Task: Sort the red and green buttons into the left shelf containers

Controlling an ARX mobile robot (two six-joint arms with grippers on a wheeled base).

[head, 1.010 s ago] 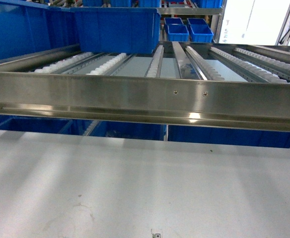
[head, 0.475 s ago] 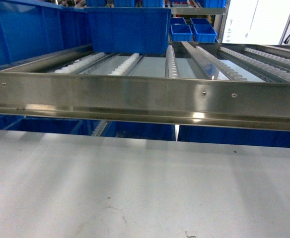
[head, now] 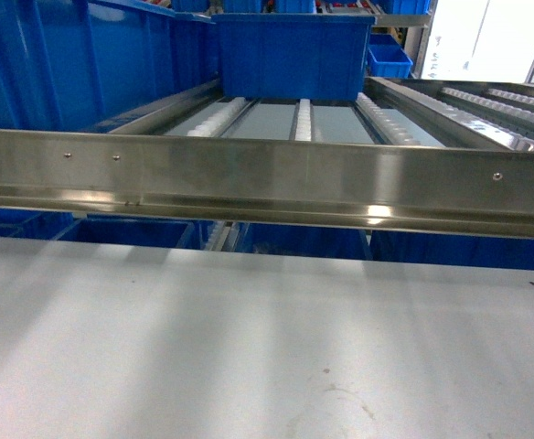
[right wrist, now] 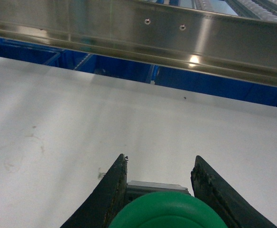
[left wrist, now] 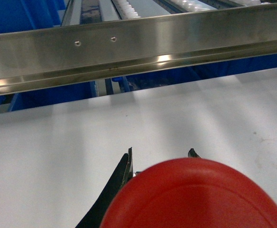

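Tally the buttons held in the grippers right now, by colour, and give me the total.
Red buttons: 1, the red button between the fingers of the left gripper.
Green buttons: 1, the green button between the fingers of the right gripper.
Total: 2.

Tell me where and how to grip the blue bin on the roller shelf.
Take the blue bin by its thick top rim on the front wall, coming straight in from the front. That wall faces the robot squarely, and both grippers already hold buttons, so one must release first.
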